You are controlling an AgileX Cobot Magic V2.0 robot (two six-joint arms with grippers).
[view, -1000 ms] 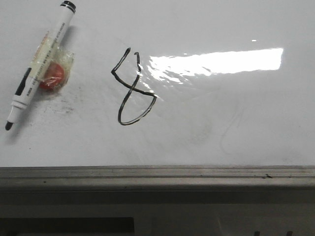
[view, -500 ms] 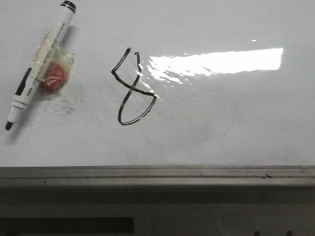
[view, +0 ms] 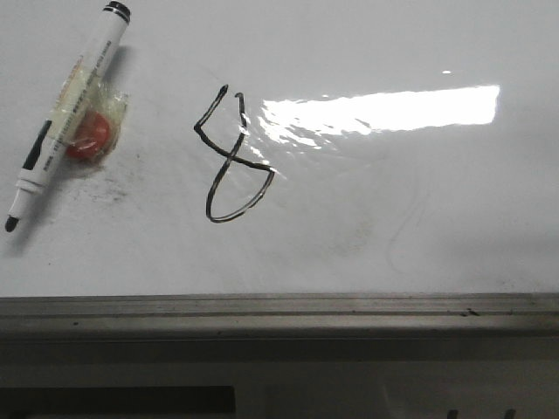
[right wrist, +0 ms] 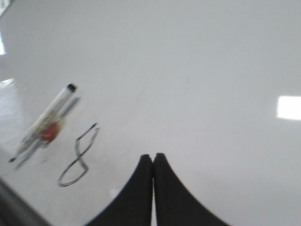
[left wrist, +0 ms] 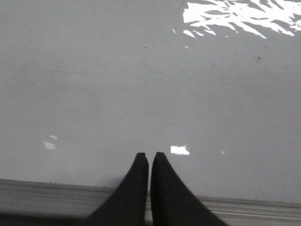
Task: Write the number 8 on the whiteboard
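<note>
The number 8 is drawn in thin black line on the whiteboard, slanted, with an open angular top loop and a rounder bottom loop. It also shows in the right wrist view. A white marker with a black tip lies left of it, uncapped, with a red piece wrapped in clear tape at its side. The marker also shows in the right wrist view. My left gripper is shut and empty over bare board near the frame edge. My right gripper is shut and empty, well clear of the 8. Neither gripper shows in the front view.
A bright glare patch lies right of the 8. Faint grey erased curves mark the board lower right. The grey metal frame edge runs along the near side, also in the left wrist view.
The marker, the 8 and the glare all sit a few pixels further left in the front view. Nothing was taken hold of or let go.
</note>
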